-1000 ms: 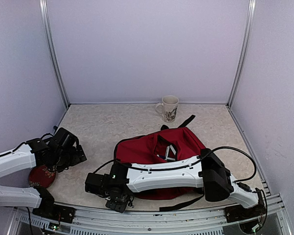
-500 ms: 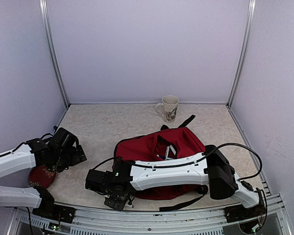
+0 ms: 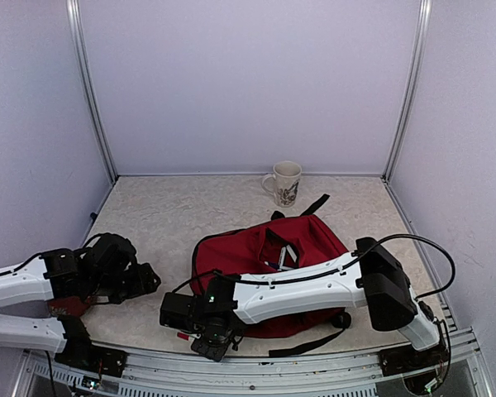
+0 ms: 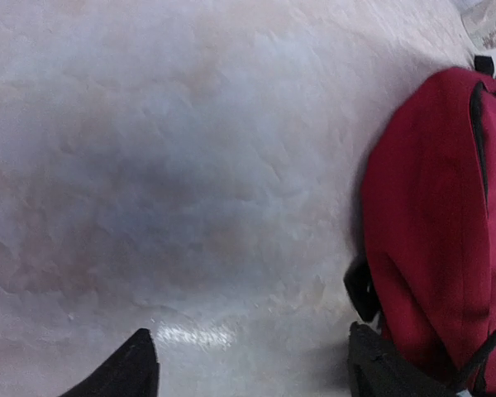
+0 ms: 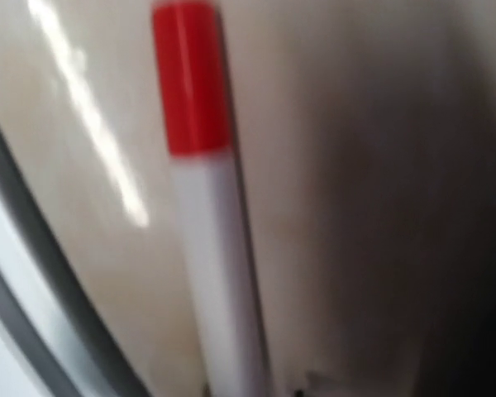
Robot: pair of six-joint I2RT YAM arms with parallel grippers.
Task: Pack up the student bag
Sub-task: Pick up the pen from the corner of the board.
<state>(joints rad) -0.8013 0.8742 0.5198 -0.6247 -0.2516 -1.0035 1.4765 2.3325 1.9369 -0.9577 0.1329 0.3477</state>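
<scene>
The student bag (image 3: 269, 256) is a big dark-red backpack lying in the middle of the table, its top pocket gaping with white items inside. In the left wrist view its red side (image 4: 446, 223) fills the right edge. My left gripper (image 3: 146, 281) hovers left of the bag; its fingertips (image 4: 136, 370) stand wide apart over bare table, so it is open and empty. My right gripper (image 3: 208, 335) is low at the table's front edge, left of the bag's bottom. A white marker with a red cap (image 5: 190, 78) runs straight down toward its jaws, which do not show.
A patterned mug (image 3: 286, 182) stands at the back, behind the bag. A dark-red disc (image 3: 66, 306) lies half hidden under my left arm. The metal front rail (image 3: 256, 368) runs just below my right gripper. A black strap (image 3: 302, 343) trails from the bag's front.
My left arm has moved toward the front edge and slightly right toward the bag. My right gripper has slid a little to the right along the front edge.
</scene>
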